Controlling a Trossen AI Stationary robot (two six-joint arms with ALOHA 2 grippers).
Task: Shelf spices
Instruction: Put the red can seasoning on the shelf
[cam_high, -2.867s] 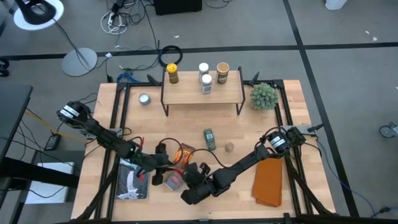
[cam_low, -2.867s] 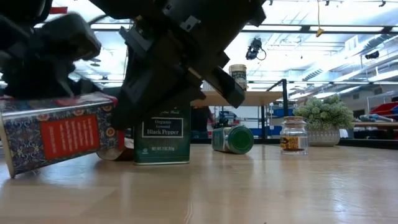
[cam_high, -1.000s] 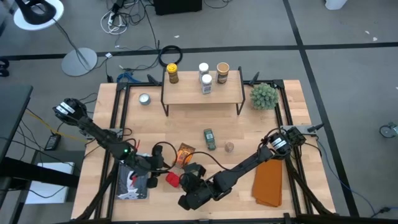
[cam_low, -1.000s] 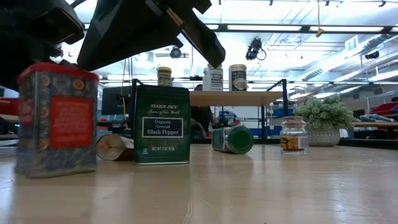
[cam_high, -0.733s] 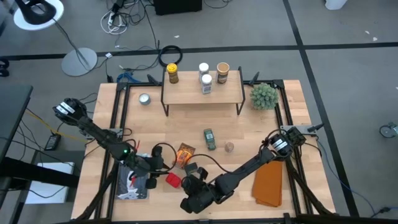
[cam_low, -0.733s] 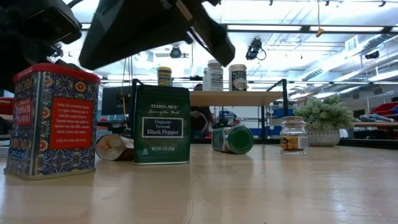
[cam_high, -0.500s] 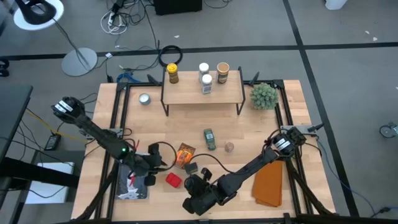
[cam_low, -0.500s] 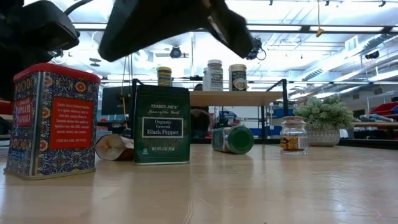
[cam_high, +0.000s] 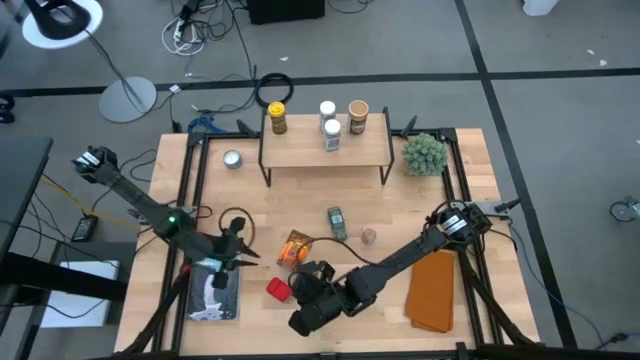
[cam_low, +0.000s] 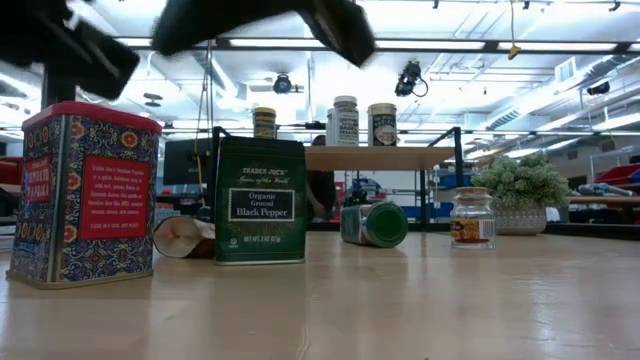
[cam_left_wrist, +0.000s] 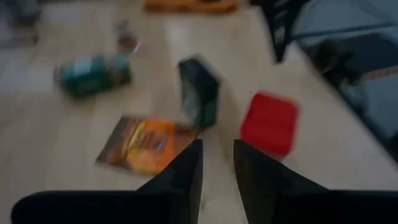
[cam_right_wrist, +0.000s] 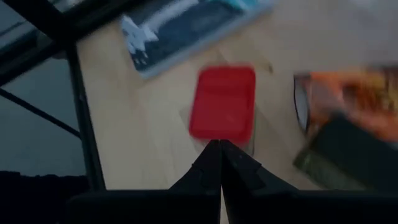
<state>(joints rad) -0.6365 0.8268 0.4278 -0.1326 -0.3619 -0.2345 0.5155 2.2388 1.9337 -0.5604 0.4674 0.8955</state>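
My left tool (cam_high: 243, 256) is over the near left part of the desk (cam_high: 300, 205). Its two fingers (cam_left_wrist: 186, 171) are a little apart and hold nothing. My right tool (cam_high: 296, 322) is over the near edge of the desk, close to the middle. Its fingers (cam_right_wrist: 219, 163) are pressed together and hold nothing.

The red tin (cam_high: 278, 289) stands upright on the desk between my two tools, and neither one touches it. Just to its right stands the dark box (cam_high: 310, 272), also upright. The orange packet (cam_high: 295, 247) lies flat, a bit farther back than the box. A green jar (cam_high: 336, 222) lies on its side near the middle of the desk. A small jar (cam_high: 369, 237) stands just to the right of it.

The shelf (cam_high: 326, 148) is at the far side of the desk. Four jars stand on top of it. One has a yellow lid (cam_high: 277, 113) and is on the left. Two have white lids (cam_high: 329, 127) and are in the middle. One has a tan lid (cam_high: 358, 109) and is on the right.

A spiky green plant (cam_high: 424, 153) sits to the right of the shelf. A small silver tin (cam_high: 232, 159) sits to its left. An orange cloth (cam_high: 433, 292) lies on the near right of the desk.
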